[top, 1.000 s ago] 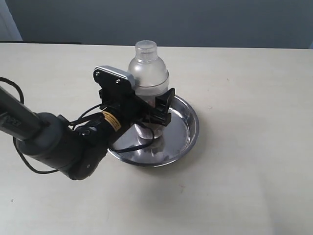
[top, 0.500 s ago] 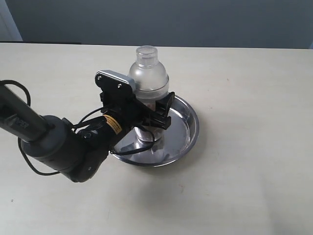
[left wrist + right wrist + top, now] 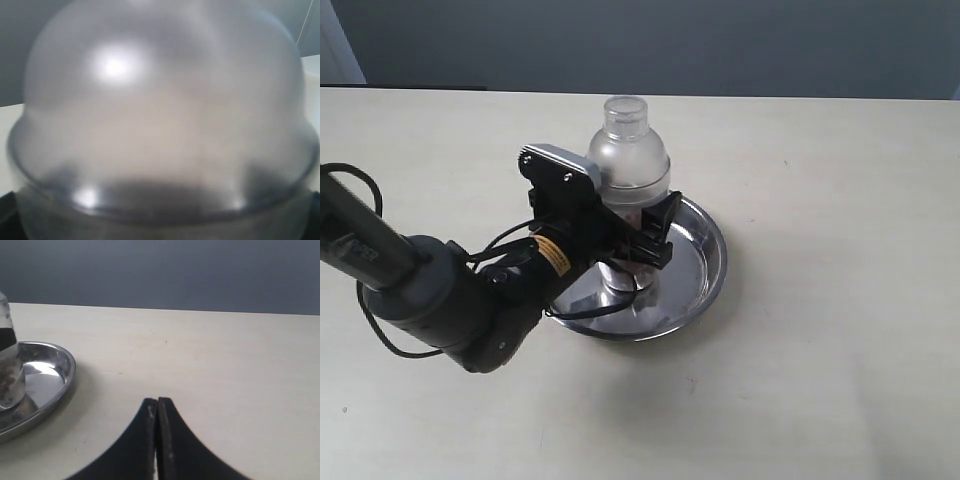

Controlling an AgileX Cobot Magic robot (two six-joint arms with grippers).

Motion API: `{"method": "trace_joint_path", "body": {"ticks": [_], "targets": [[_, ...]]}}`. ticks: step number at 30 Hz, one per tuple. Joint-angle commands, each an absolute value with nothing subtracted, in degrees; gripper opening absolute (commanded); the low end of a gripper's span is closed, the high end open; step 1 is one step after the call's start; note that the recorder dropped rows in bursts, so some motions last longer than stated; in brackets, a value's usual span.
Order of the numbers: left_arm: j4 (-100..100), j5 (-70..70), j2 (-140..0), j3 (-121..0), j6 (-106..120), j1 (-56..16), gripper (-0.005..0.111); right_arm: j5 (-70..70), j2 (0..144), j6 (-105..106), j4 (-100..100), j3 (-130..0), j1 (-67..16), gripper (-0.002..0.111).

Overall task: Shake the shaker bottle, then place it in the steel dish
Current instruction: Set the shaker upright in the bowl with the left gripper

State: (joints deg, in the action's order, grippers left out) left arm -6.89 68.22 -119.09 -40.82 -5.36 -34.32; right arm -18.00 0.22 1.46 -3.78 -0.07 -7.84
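A pale, cream-coloured counter (image 3: 820, 350) fills the scene, with a flat blue-grey wall (image 3: 740, 40) behind its far edge. A round, shiny steel dish (image 3: 708, 262) sits on the counter near the middle.

The left arm, thick and black with loose cables, reaches in low from the left edge of the exterior view. The left pincer (image 3: 640, 238) is clamped on the lower body of the shaker bottle (image 3: 628, 155), one finger on each side. The bottle stands upright inside the dish, its frosted dome and small clear cap rising above the pincer.

The right pincer (image 3: 157, 412) is pressed together and holds nothing. It hangs over bare counter, well apart from the dish.

The left wrist view is blurred and almost filled by the bottle's dome (image 3: 160, 125). A cable partly hides the bottle's base in the exterior view. The right wrist view cuts off most of the bottle (image 3: 7, 375) and dish (image 3: 60, 372) at its edge, so whether the base rests on the dish floor cannot be told.
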Motion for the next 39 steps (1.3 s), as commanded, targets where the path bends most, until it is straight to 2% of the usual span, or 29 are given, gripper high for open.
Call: {"method": "trace_joint_path", "body": {"ticks": [1, 7, 15, 19, 24, 29, 34, 39], "targets": [[-5.0, 70.0, -119.0, -41.0, -5.5, -34.4, 0.074, -17.5, 0.0, 1.5, -3.7, 0.0, -8.1, -0.001], [-5.2, 70.0, -118.9, -41.0, -5.3, -34.4, 0.075, -17.5, 0.0, 1.5, -3.7, 0.0, -8.1, -0.001], [-5.5, 67.7, -114.1, -39.5, -4.6, -34.4, 0.089, -17.5, 0.0, 1.5, -3.7, 0.0, -8.1, -0.001], [-9.9, 60.3, -111.8, -39.3, -2.1, -34.4, 0.095, -17.5, 0.0, 1.5, -3.7, 0.0, -8.1, -0.001], [-13.6, 52.4, -111.4, -39.2, 0.8, -34.4, 0.095, -17.5, 0.0, 1.5, -3.7, 0.0, -8.1, -0.001], [-11.4, 56.3, -107.7, -38.1, 1.8, -34.4, 0.095, -17.5, 0.0, 1.5, -3.7, 0.0, -8.1, -0.001], [7.3, 56.5, -105.0, -38.1, -2.2, -34.4, 0.095, -17.5, 0.0, 1.5, -3.7, 0.0, -8.1, -0.001], [3.8, 56.6, -104.9, -38.1, -4.7, -34.4, 0.095, -17.5, 0.0, 1.5, -3.7, 0.0, -8.1, -0.001]]}}
